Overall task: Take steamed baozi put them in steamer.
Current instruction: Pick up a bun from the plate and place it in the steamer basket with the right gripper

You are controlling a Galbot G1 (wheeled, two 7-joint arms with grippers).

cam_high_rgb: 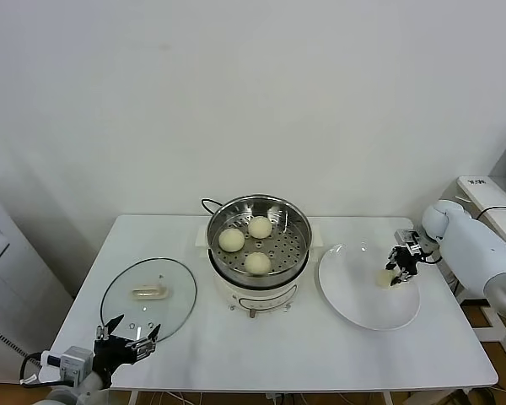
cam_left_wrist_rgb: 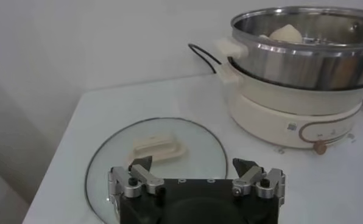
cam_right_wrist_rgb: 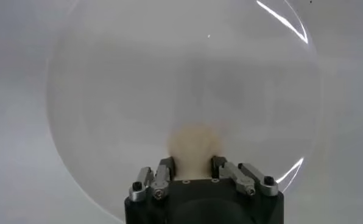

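The right gripper (cam_right_wrist_rgb: 191,165) has its fingers (cam_right_wrist_rgb: 164,171) clenched on either side of the last bun (cam_right_wrist_rgb: 193,143), pinching the soft dough at its waist, likely so it can be carried without slipping. In the head view that bun (cam_high_rgb: 386,278) sits a little right of centre on the white plate (cam_high_rgb: 354,299), under the right gripper (cam_high_rgb: 400,272), whose arm comes in from the table's right edge.

Out from there, at nine o'clock of the plate, stands the steamer (cam_high_rgb: 259,221) on its white cooker base (cam_high_rgb: 257,295). Three buns (cam_high_rgb: 259,226) already lie on its holed floor, at roughly nine, twelve and six o'clock, leaving the three o'clock side free; I judge that is where the fourth belongs.

Farther left, the glass lid (cam_high_rgb: 148,297) lies flat on the table (cam_high_rgb: 320,354), out of the way of the basket.

The left gripper (cam_high_rgb: 128,341) hangs at the lid's six o'clock rim with its fingers (cam_left_wrist_rgb: 140,169) released and wide apart, holding nothing.
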